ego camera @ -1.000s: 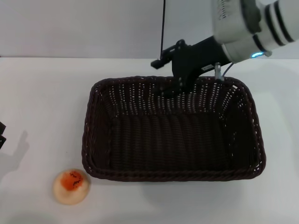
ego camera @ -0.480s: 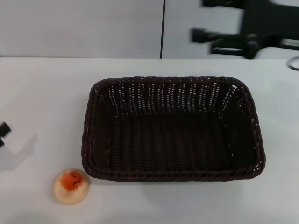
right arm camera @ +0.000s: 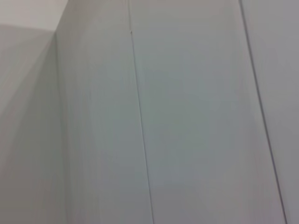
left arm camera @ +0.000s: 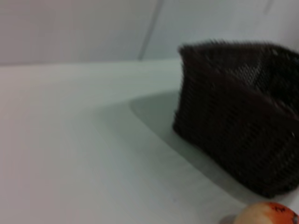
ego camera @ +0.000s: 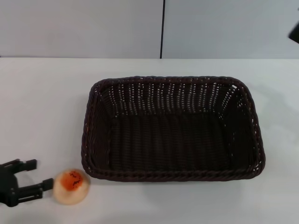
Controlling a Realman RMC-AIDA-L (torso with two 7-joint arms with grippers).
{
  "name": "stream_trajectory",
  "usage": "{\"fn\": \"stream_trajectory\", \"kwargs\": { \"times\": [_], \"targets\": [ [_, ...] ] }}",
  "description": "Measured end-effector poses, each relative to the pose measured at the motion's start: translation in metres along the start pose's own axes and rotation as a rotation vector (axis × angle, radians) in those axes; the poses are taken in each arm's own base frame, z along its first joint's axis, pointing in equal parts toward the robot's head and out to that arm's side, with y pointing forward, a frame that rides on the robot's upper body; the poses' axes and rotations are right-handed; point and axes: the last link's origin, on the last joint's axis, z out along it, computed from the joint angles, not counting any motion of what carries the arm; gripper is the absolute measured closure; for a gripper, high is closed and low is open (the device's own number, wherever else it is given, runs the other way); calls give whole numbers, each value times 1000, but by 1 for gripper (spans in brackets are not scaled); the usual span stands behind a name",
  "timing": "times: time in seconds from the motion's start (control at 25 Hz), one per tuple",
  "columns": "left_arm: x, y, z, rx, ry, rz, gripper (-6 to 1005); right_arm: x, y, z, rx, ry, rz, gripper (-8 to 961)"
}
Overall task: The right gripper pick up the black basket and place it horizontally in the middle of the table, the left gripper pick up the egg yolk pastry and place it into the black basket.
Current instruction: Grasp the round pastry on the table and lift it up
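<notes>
— Dark woven wicker: where is the black basket (ego camera: 173, 128) sitting?

— It is lying flat and lengthwise across the middle of the white surface (ego camera: 46, 102), open side up.

— And the egg yolk pastry (ego camera: 71, 186)?

— It is resting near the front left corner of the surface, just outside the basket's front left corner, not touching it.

— What are the pincers doing?

— The left pincer (ego camera: 38, 174) is hovering low at the left edge, its two fingers spread wide, one fingertip (ego camera: 47, 183) just beside the pastry. The right pincer (ego camera: 294, 32) is showing only as a dark sliver beyond the far right corner; I cannot tell its state.
</notes>
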Motion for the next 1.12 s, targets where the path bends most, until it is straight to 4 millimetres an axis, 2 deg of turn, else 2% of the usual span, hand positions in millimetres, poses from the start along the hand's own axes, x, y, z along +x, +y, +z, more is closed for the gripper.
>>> {"fn": "stream_trajectory", "kwargs": {
  "times": [0.04,0.36,0.48,0.56,0.76,1.12],
  "targets": [
    [0,2,7,-11,-17,14,173,0,2,-5,3,-13,9,215],
    [2,9,19,-78,-49,12,173,4,3,-12,19,-22,30,215],
    [4,8,14,-80,-29,-11,172,4,2,-11,20,-24,33,215],
    [11,2,-1,-54,26,-29,172,3,1,-10,17,-24,30,215],
    [15,1,-14,-65,55,-40,181,3,-1,-8,15,-20,28,215],
    [3,14,0,-126,1,-51,229,5,-2,-8,18,-15,34,215]
  ]
}}
